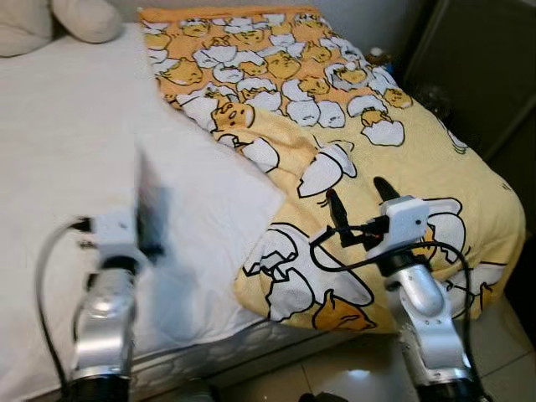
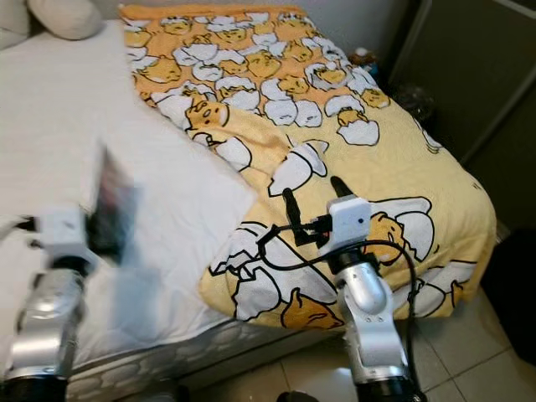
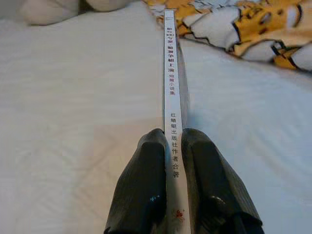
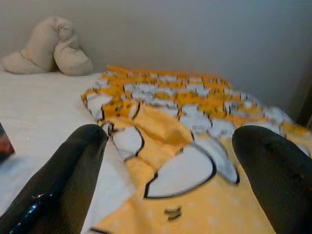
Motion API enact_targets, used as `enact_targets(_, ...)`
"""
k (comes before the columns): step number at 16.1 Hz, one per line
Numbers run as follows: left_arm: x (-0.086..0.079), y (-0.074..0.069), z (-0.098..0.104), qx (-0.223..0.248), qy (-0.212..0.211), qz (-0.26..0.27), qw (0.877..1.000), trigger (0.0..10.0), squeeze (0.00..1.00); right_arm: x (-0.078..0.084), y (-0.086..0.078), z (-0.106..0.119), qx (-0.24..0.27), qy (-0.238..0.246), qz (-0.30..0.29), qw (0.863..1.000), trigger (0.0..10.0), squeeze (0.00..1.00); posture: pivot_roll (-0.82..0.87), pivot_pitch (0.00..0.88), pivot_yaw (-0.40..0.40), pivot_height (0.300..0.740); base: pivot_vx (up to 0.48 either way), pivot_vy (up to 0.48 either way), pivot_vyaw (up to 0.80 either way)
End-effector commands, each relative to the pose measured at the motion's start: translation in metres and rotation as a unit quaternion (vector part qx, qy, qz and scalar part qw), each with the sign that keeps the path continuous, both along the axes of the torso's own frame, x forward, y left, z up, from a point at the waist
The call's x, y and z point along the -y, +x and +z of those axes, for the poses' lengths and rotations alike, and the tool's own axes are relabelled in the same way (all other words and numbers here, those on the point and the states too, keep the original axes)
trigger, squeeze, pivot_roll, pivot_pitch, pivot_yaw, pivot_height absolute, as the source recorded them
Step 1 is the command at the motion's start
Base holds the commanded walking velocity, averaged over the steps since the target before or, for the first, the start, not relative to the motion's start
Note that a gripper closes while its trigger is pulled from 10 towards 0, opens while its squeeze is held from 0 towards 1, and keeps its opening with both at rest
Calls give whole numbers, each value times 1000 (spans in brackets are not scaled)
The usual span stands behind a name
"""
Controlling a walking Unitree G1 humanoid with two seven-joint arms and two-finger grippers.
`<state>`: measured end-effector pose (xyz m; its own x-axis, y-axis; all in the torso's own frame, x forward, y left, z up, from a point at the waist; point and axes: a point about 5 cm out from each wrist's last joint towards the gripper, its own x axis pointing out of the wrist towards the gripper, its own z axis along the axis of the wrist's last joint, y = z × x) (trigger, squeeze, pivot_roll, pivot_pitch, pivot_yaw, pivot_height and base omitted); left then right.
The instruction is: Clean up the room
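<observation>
My left gripper is shut on a thin book, held edge-up over the white sheet; its white spine carries printed characters. In the eye views the book is a dark blurred slab standing above my left wrist, over the near left part of the bed. My right gripper hovers open over the yellow egg-print blanket near the bed's front right corner, with nothing between its fingers. The blanket lies rumpled, one corner folded back.
A white sheet covers the bed's left half. Beige pillows lie at the headboard end, also seen as pillows against a pale wall. A dark cabinet stands right of the bed. Tiled floor runs along the near edge.
</observation>
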<state>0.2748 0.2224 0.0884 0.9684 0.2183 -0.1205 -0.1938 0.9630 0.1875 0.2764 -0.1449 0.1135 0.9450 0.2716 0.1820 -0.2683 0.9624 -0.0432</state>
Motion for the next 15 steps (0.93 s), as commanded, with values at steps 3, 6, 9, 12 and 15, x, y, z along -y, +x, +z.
enact_targets(3,5,16,33,63,21,5,998,10000,0,5,6,-10,-27,22,-16,999,10000,0,78,0,-23,740,0,0,0)
enact_targets(6,15,20,38,69,19,-5,997,10000,0,-2,11,-13,-32,21,9,999,10000,0,80,0,-26,740,0,160,0)
enact_targets(9,24,20,35,65,11,-15,998,10000,0,-5,13,-16,-49,26,18,998,10000,0,82,0,-29,740,0,480,206)
enact_targets(12,39,16,31,58,-7,-36,998,10000,0,-8,17,-20,-69,42,29,996,10000,0,85,0,-31,740,0,480,604)
enact_targets(15,48,12,28,52,-10,-46,998,10000,0,-8,18,-24,-81,49,40,995,10000,0,89,0,-35,740,0,0,602)
